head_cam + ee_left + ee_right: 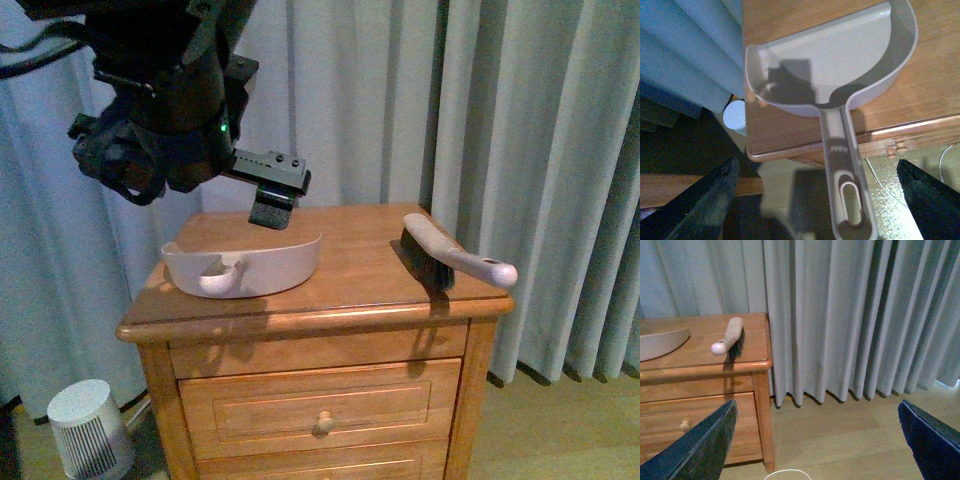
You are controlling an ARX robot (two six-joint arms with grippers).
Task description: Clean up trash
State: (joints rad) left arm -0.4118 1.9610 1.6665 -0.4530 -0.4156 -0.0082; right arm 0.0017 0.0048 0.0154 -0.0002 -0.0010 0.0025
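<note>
The left tool (pixel 816 167) hung released above the dustpan (pixel 270 262), its two fingers spread wide to either side of the dustpan handle (pixel 845 200) and touching nothing. The dustpan sat on the left half of the wooden surface (pixel 350 275), its open mouth toward the back edge. The handle stuck out past the front edge, near the front left corner. The right tool (pixel 817 407) was also released and empty, held low off the right side of the surface. A brush (pixel 450 258) lay along the right edge, bristles down, with its rounded handle end toward the front right corner.

No wad of tissue showed in any view, neither in the pan, on the surface, nor on the visible floor, so its place could not be told.

The step looked like taking hold of the dustpan. To do it well, the left tool probably needed to come straight down on the overhanging part of the handle, where there was free air beneath. The handle had to be centred between the fingers before they closed. A grip too near the tip risked the pan tipping, while one close to the front edge risked a finger catching the wood. The pan looked light and stiff, so a firm hold should have kept it level.
</note>
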